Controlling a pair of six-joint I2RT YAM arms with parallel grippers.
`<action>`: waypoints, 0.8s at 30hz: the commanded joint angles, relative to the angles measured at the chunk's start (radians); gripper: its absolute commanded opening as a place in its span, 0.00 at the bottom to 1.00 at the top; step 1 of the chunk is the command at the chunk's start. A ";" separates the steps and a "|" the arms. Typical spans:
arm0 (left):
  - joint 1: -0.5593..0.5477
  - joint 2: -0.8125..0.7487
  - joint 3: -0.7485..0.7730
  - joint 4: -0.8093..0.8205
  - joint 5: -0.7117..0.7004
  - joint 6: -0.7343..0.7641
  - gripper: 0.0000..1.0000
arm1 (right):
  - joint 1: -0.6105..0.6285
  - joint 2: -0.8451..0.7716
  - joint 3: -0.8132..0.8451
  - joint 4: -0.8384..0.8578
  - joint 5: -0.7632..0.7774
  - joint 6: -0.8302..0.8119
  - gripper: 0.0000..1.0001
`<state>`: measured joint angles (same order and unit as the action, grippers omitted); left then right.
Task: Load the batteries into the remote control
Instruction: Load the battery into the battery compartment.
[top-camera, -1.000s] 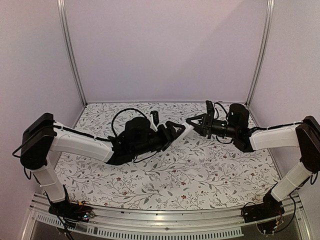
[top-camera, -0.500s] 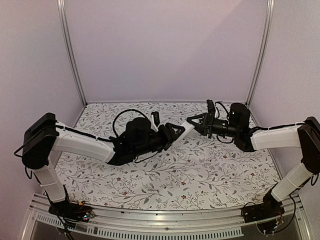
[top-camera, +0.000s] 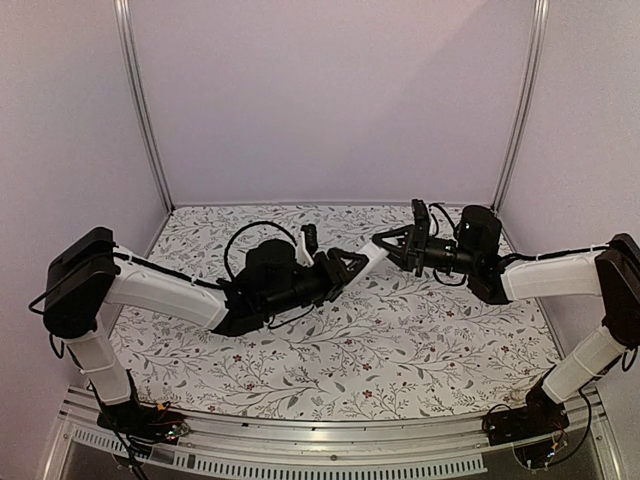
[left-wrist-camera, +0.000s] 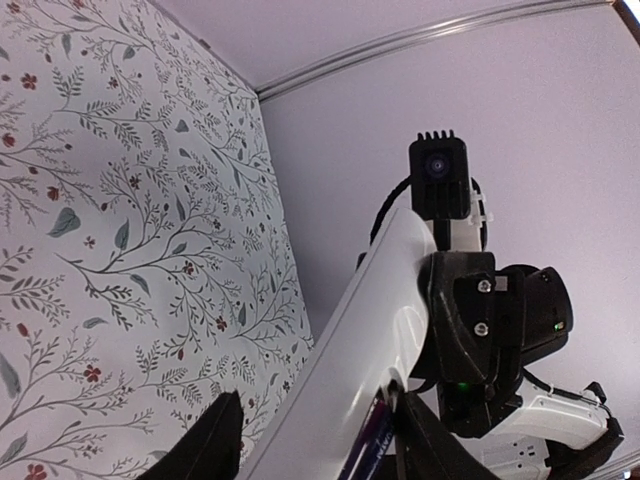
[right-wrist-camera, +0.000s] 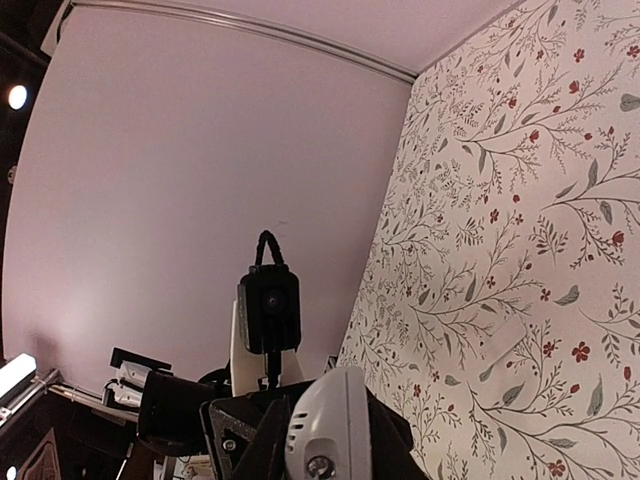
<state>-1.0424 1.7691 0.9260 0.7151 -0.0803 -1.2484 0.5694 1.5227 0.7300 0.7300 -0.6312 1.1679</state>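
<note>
The white remote control (top-camera: 371, 254) hangs in the air above the flowered table, held between both arms. My left gripper (top-camera: 352, 265) grips its near end. My right gripper (top-camera: 388, 247) grips the other end. In the left wrist view the remote (left-wrist-camera: 350, 340) runs diagonally up from between my fingers (left-wrist-camera: 218, 440) to the right gripper's black body (left-wrist-camera: 470, 330). A dark purple-blue battery (left-wrist-camera: 366, 450) lies along the remote's edge beside my right-hand finger. In the right wrist view the remote's rounded white end (right-wrist-camera: 328, 425) sits between my dark fingers. No second battery shows.
The flowered cloth (top-camera: 330, 350) covers the table below both arms. A pale flat rectangle (right-wrist-camera: 498, 338) lies on the cloth in the right wrist view. Lilac walls and metal frame posts (top-camera: 140, 100) close in the back and sides.
Both grippers and the remote between them have barely moved. My left gripper has closed further; my right grip looks unchanged.
</note>
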 joint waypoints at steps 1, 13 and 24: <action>-0.002 -0.009 -0.036 -0.008 0.016 0.026 0.52 | 0.005 0.004 -0.001 0.096 -0.007 0.039 0.00; 0.011 0.022 -0.096 0.139 0.073 0.007 0.41 | 0.005 0.022 -0.013 0.286 -0.025 0.166 0.00; 0.014 -0.007 -0.100 0.135 0.106 0.053 0.60 | 0.004 0.027 -0.017 0.297 -0.030 0.184 0.00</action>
<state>-1.0348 1.7672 0.8497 0.9314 -0.0040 -1.2411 0.5751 1.5555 0.7109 0.9295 -0.6701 1.3277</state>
